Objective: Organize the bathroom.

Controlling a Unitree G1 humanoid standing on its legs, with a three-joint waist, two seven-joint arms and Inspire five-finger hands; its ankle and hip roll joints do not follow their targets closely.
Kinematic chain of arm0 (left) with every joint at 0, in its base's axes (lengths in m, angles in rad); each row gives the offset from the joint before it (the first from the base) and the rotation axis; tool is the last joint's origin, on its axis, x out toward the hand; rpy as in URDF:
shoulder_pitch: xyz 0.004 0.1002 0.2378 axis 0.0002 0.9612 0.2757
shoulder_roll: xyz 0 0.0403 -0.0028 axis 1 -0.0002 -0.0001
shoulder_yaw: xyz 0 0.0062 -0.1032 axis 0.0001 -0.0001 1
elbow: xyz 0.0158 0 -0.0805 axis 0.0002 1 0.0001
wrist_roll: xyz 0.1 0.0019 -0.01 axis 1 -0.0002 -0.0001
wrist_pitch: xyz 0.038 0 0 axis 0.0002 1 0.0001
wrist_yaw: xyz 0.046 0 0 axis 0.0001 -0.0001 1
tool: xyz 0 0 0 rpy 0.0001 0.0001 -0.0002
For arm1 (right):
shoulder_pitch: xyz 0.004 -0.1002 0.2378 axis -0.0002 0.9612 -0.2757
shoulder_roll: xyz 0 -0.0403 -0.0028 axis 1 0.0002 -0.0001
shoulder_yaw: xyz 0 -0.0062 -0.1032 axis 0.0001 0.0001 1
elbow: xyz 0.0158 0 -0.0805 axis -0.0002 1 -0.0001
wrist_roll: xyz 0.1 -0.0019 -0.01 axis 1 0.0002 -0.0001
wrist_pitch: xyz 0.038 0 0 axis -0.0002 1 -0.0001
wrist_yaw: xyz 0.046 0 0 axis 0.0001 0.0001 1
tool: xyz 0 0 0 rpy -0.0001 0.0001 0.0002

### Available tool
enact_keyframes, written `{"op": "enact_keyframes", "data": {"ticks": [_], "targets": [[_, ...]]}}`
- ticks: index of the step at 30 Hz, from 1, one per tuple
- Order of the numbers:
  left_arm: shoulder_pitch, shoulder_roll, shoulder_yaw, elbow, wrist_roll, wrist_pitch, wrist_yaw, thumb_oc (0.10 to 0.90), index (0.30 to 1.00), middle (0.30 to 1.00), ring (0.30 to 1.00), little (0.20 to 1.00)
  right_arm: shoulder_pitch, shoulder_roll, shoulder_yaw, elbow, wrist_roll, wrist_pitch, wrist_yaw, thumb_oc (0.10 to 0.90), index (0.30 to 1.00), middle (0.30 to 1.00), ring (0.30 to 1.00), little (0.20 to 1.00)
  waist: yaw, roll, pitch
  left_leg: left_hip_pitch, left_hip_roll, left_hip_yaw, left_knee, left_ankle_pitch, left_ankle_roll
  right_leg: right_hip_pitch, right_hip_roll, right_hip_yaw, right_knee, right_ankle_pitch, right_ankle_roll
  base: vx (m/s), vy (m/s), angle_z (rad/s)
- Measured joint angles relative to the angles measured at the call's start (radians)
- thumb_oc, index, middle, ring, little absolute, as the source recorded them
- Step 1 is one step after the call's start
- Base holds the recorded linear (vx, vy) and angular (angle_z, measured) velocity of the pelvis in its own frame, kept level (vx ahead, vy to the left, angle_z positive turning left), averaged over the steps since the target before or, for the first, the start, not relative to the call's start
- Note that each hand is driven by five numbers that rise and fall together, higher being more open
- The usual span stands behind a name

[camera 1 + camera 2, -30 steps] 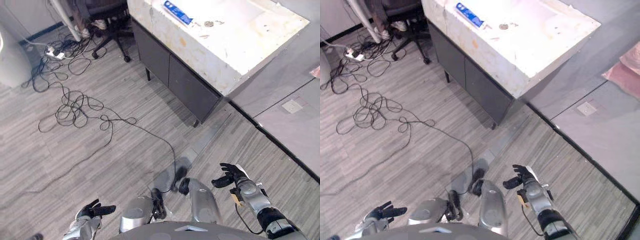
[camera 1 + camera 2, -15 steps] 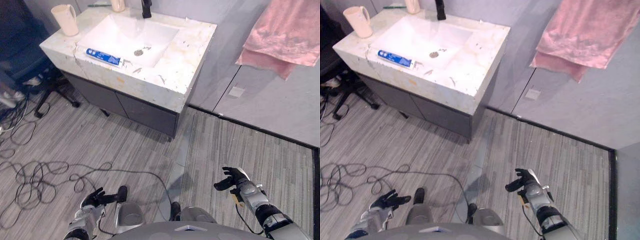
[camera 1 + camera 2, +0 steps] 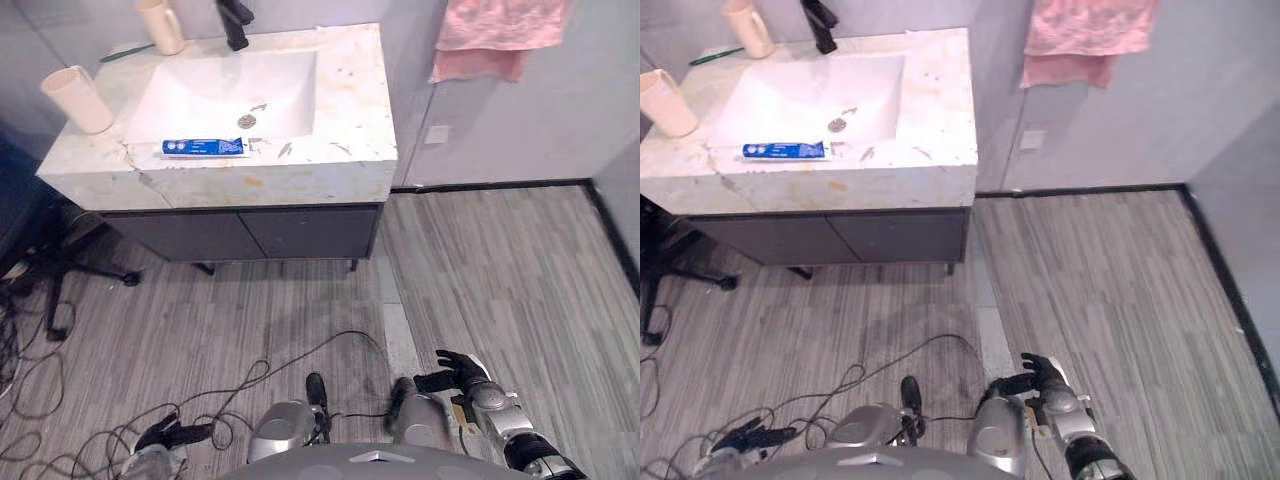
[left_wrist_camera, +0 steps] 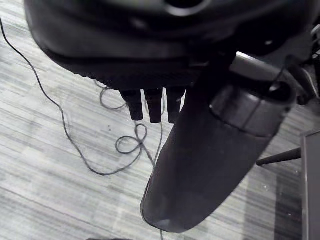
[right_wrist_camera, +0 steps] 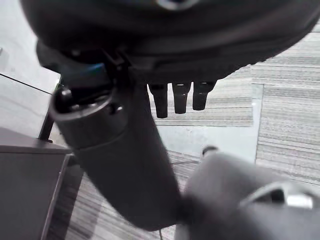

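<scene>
Lying beside the basin (image 3: 225, 92), a blue-and-white toothpaste tube (image 3: 204, 148); left robot hand (image 3: 172, 436) and right robot hand (image 3: 458, 372) hang relaxed, empty.

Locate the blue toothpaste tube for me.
The blue toothpaste tube lies flat on the marble vanity top, along the front edge of the white sink basin, just left of the drain.

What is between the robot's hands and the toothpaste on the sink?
Nothing visible blocks it. Open floor lies between the low, empty left hand and right hand and the cabinet; the toothpaste lies on top.
</scene>
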Motion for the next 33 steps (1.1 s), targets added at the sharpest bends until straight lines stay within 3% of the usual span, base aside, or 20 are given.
{"op": "enact_keyframes", "data": {"ticks": [2,3,4,6,8,9,11,13,16,17,19,21,22,24,26,27,28,30,31,33], "targets": [[-0.029,0.022,-0.007,0.003,0.000,-0.004,0.001,0.800,0.900,0.900,0.900,0.900,-0.030,-0.001,-0.003,0.031,0.000,-0.002,0.001,0.800,0.900,0.900,0.900,0.900,0.014,-0.023,0.010,-0.014,-0.030,-0.023,-0.029,0.003,-0.011,0.008,0.024,-0.061,-0.055,-0.046,-0.026,-0.06,-0.067,0.04],[-0.035,0.017,-0.007,0.002,-0.003,-0.007,0.000,0.800,0.900,0.900,0.900,0.900,-0.039,-0.005,-0.005,0.061,-0.001,-0.011,-0.003,0.800,0.900,0.900,0.900,0.900,0.010,-0.030,0.007,-0.029,-0.043,-0.022,-0.028,0.020,-0.033,0.039,0.048,-0.054,-0.146,-0.071,-0.064,-0.06,-0.014,0.19],[-0.034,0.002,-0.008,-0.005,-0.006,-0.009,-0.006,0.800,0.900,0.900,0.900,0.900,-0.041,-0.013,-0.004,0.082,-0.001,-0.020,-0.003,0.800,0.900,0.900,0.900,0.900,0.014,-0.023,0.010,-0.030,-0.050,-0.021,-0.025,0.020,-0.033,0.064,0.067,-0.026,-0.211,-0.063,-0.094,-0.09,-0.029,0.20],[-0.023,-0.009,-0.018,-0.007,-0.010,-0.004,-0.016,0.800,0.900,0.900,0.900,0.900,-0.052,-0.019,-0.002,0.088,-0.001,-0.021,-0.004,0.800,0.900,0.900,0.900,0.900,0.014,-0.009,0.007,-0.043,-0.051,-0.015,-0.028,0.019,-0.040,0.053,0.078,-0.021,-0.209,-0.059,-0.095,-0.04,-0.032,0.01],[-0.019,-0.012,-0.029,-0.004,-0.010,-0.002,-0.021,0.800,0.900,0.900,0.900,0.900,-0.062,-0.021,-0.002,0.088,-0.001,-0.023,-0.011,0.800,0.900,0.900,0.900,0.900,0.025,-0.004,0.006,-0.059,-0.051,0.008,-0.022,0.019,-0.054,0.034,0.065,-0.005,-0.213,-0.056,-0.123,0.00,-0.016,-0.03],[-0.018,-0.015,-0.028,-0.005,-0.009,-0.001,-0.026,0.800,0.900,0.900,0.900,0.900,-0.062,-0.020,-0.001,0.086,0.000,-0.024,-0.017,0.800,0.900,0.900,0.900,0.900,0.033,-0.021,0.012,-0.076,-0.061,0.018,0.050,-0.019,-0.040,0.036,0.035,-0.016,-0.235,-0.012,-0.157,-0.01,-0.044,-0.09],[-0.004,-0.018,-0.026,0.002,-0.009,0.000,-0.039,0.800,0.900,0.900,0.900,0.900,-0.053,-0.024,-0.001,0.073,0.000,-0.022,-0.020,0.800,0.900,0.900,0.900,0.900,0.042,-0.012,0.006,-0.079,-0.016,0.013,0.162,-0.064,-0.055,0.049,0.032,-0.025,-0.225,-0.004,-0.162,-0.02,-0.055,-0.06],[-0.005,-0.021,-0.025,0.020,-0.009,-0.004,-0.043,0.800,0.900,0.900,0.900,0.900,-0.052,-0.033,-0.001,0.070,0.000,-0.021,-0.023,0.800,0.900,0.900,0.900,0.900,0.037,-0.003,0.000,-0.081,-0.016,0.002,0.180,-0.074,-0.057,0.036,0.034,-0.026,-0.175,-0.036,-0.144,0.00,-0.024,0.13],[-0.019,-0.021,-0.020,0.030,-0.009,-0.009,-0.049,0.800,0.900,0.900,0.900,0.900,-0.073,-0.033,-0.004,0.105,-0.001,-0.020,-0.022,0.800,0.900,0.900,0.900,0.900,0.053,-0.039,0.001,-0.126,-0.047,-0.056,0.273,-0.022,-0.144,0.033,-0.012,0.003,-0.193,-0.037,-0.157,0.04,0.066,0.04],[-0.018,-0.024,-0.017,0.034,-0.009,-0.007,-0.053,0.800,0.900,0.900,0.900,0.900,-0.079,-0.035,-0.004,0.108,-0.001,-0.018,-0.022,0.800,0.900,0.900,0.900,0.900,0.061,-0.050,0.002,-0.158,-0.049,-0.091,0.338,-0.021,-0.146,0.045,-0.021,0.007,-0.209,-0.020,-0.172,0.09,0.216,-0.37],[-0.012,-0.022,-0.003,0.097,-0.008,-0.006,-0.055,0.800,0.900,0.900,0.900,0.900,-0.082,-0.032,-0.002,0.105,-0.006,-0.021,-0.020,0.800,0.900,0.900,0.900,0.900,0.056,-0.040,-0.007,-0.139,0.118,-0.090,0.385,-0.057,-0.147,0.103,0.004,-0.026,-0.281,0.030,-0.179,0.08,0.282,-0.17],[-0.015,-0.027,-0.007,0.111,-0.005,-0.006,-0.062,0.800,0.900,0.900,0.900,0.900,-0.073,-0.038,-0.006,0.109,-0.034,-0.020,-0.021,0.800,0.900,0.900,0.900,0.900,0.036,-0.030,-0.026,-0.101,0.239,-0.132,0.318,-0.021,-0.183,0.106,-0.001,-0.023,-0.281,0.017,-0.166,0.08,0.329,0.18],[-0.022,-0.037,-0.010,0.113,0.000,-0.007,-0.067,0.800,0.900,0.900,0.900,0.900,-0.059,-0.051,-0.010,0.107,-0.038,-0.023,-0.020,0.800,0.900,0.900,0.900,0.900,0.027,-0.029,-0.036,-0.069,0.320,-0.162,0.235,0.040,-0.207,0.095,-0.007,-0.016,-0.272,0.013,-0.163,0.10,0.379,0.17],[-0.032,-0.048,-0.015,0.109,0.000,-0.015,-0.078,0.800,0.900,0.900,0.900,0.900,-0.047,-0.068,-0.008,0.112,-0.038,-0.018,-0.020,0.800,0.900,0.900,0.900,0.900,0.026,-0.016,-0.045,-0.033,0.362,-0.191,0.151,0.110,-0.203,0.077,-0.022,0.012,-0.247,0.005,-0.152,0.07,0.320,0.15],[-0.034,-0.066,-0.039,0.097,0.004,-0.027,-0.087,0.800,0.900,0.900,0.900,0.900,-0.045,-0.092,-0.003,0.112,-0.038,-0.018,-0.023,0.800,0.900,0.900,0.900,0.900,0.027,-0.014,-0.046,-0.006,0.343,-0.216,0.059,0.191,-0.197,0.046,-0.059,0.078,-0.220,0.009,-0.132,0.05,0.329,-0.04],[-0.031,-0.075,-0.055,0.091,0.008,-0.027,-0.090,0.800,0.900,0.900,0.900,0.900,-0.046,-0.107,-0.001,0.111,-0.037,-0.019,-0.022,0.800,0.900,0.900,0.900,0.900,0.031,-0.004,-0.050,0.009,0.315,-0.216,0.023,0.266,-0.169,0.033,-0.072,0.090,-0.212,0.017,-0.093,0.03,0.219,-0.20],[-0.028,-0.086,-0.066,0.079,0.013,-0.026,-0.090,0.800,0.900,0.900,0.900,0.900,-0.049,-0.116,-0.005,0.111,-0.038,-0.021,-0.028,0.800,0.900,0.900,0.900,0.900,0.034,0.014,-0.053,0.005,0.296,-0.165,0.037,0.273,-0.195,0.029,-0.082,0.101,-0.225,0.043,-0.043,0.01,0.258,-0.20],[-0.045,-0.084,-0.070,0.050,0.039,-0.020,-0.088,0.800,0.900,0.900,0.900,0.900,-0.036,-0.101,-0.021,0.104,-0.038,-0.027,-0.029,0.800,0.900,0.900,0.900,0.900,0.032,0.012,-0.051,-0.006,0.244,-0.088,0.058,0.187,-0.237,0.076,-0.138,0.083,-0.308,0.114,0.020,0.01,0.247,0.35],[-0.055,-0.078,-0.082,0.031,0.039,-0.016,-0.087,0.800,0.900,0.900,0.900,0.900,-0.015,-0.095,-0.026,0.094,-0.038,-0.027,-0.028,0.800,0.900,0.900,0.900,0.900,0.006,0.022,-0.054,-0.007,0.233,-0.003,0.044,0.165,-0.234,0.117,-0.160,0.032,-0.334,0.128,0.037,0.06,0.172,0.95],[-0.066,-0.052,-0.099,-0.013,0.043,-0.017,-0.089,0.800,0.900,0.900,0.900,0.900,0.002,-0.069,-0.027,0.103,-0.037,-0.028,-0.026,0.800,0.900,0.900,0.900,0.900,0.010,0.031,-0.060,0.022,0.217,0.011,-0.006,0.076,-0.191,0.137,-0.169,0.016,-0.350,0.143,0.061,0.07,0.102,0.54]]}}
